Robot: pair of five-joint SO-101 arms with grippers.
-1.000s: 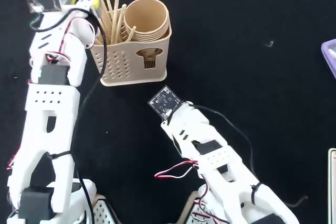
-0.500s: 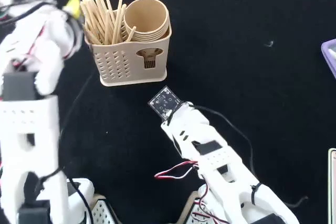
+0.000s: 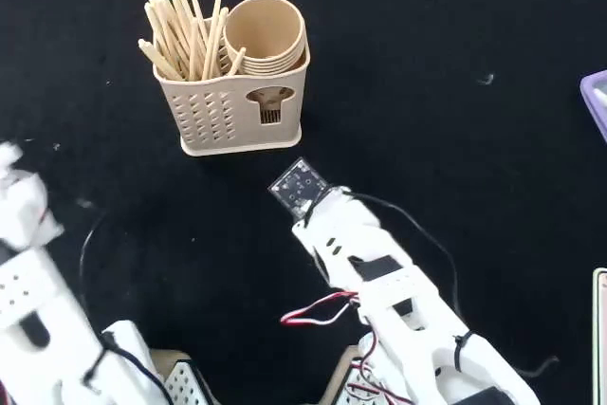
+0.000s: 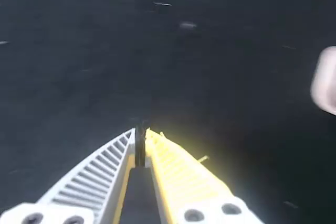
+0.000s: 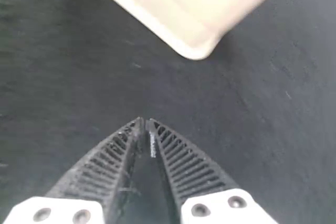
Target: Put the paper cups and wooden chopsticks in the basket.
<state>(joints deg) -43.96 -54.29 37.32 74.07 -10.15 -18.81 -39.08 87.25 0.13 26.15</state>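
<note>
A beige perforated basket (image 3: 234, 107) stands at the table's back left. Several wooden chopsticks (image 3: 178, 33) lean in its left half, and stacked paper cups (image 3: 266, 33) fill its right half. My left gripper (image 4: 140, 129) is shut with nothing in it, over bare black cloth; its arm (image 3: 28, 263) sits low at the left edge, well clear of the basket. My right gripper (image 5: 144, 124) is also shut and empty, just in front of the basket's bottom corner (image 5: 191, 45). That arm (image 3: 370, 272) lies near the table's middle front.
The table is covered in black cloth (image 3: 427, 139). A purple object (image 3: 596, 97) shows at the right edge. Red and black wires (image 3: 318, 305) hang along the right arm.
The left arm has pulled away from the basket's chopstick side, swinging back and down to the left edge. The right arm has not moved.
</note>
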